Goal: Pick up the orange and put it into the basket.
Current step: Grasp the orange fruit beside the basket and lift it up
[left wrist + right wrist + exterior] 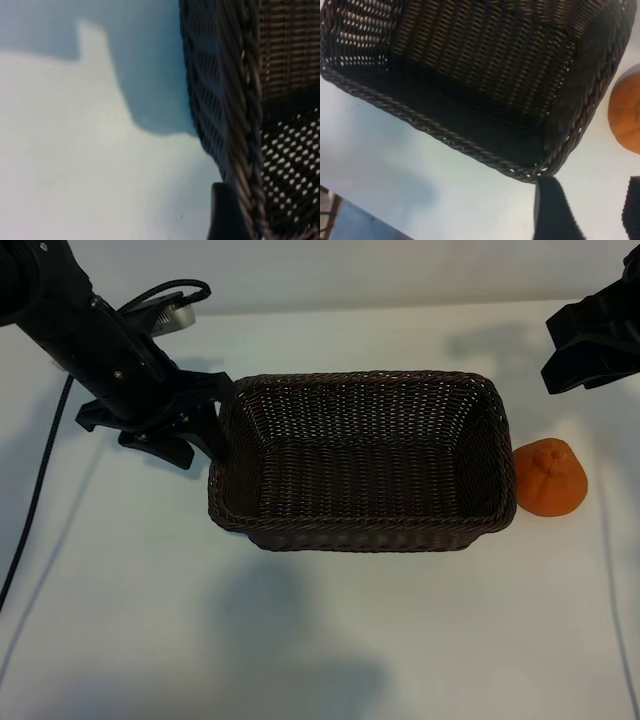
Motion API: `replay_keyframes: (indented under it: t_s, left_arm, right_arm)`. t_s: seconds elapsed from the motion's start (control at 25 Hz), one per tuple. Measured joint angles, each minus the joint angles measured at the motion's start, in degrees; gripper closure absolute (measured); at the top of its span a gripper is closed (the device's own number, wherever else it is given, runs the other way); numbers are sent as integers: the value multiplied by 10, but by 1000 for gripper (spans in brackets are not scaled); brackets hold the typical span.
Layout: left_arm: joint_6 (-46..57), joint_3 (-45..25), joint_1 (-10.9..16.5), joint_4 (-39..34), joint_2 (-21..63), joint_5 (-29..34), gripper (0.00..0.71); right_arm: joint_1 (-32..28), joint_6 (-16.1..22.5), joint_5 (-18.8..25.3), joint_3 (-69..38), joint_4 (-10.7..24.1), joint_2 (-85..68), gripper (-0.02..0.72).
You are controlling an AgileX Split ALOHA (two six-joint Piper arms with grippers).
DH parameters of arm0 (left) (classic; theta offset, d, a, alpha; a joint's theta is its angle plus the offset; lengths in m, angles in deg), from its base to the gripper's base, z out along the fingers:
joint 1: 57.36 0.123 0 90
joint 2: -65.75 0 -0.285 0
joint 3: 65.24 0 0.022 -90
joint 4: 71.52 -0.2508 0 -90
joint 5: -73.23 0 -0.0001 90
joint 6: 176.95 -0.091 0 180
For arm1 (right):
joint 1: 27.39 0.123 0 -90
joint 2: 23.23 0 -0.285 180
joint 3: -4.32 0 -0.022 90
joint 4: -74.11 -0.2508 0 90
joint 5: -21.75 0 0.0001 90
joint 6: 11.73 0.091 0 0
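The orange [548, 478] sits on the white table just off the right end of the basket [360, 538]; it also shows at the picture's edge in the right wrist view, as the orange [627, 112]. The dark woven basket [470, 145] is empty. My right gripper [590, 340] hangs above and behind the orange, open, with bare table between its fingers [552, 210]. My left gripper [205, 435] is at the basket's left end, open. One of its fingers [225, 215] lies against the outside of the braided rim [247, 150]; the other is hidden.
The white table [320, 640] stretches in front of the basket and to both sides. A black cable [40, 490] runs down the table's left side from the left arm.
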Motion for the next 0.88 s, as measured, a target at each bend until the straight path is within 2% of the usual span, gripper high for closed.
replay_keyframes:
  t_s: [0.4, 0.88]
  left_arm:
    - [-5, 0, 0, -17, 68, 52, 243]
    - [-38, 1, 0, -12, 161, 53, 243]
  right_arm:
    - [0, 0, 0, 0, 0, 0, 341]
    - [0, 0, 0, 0, 0, 0, 341]
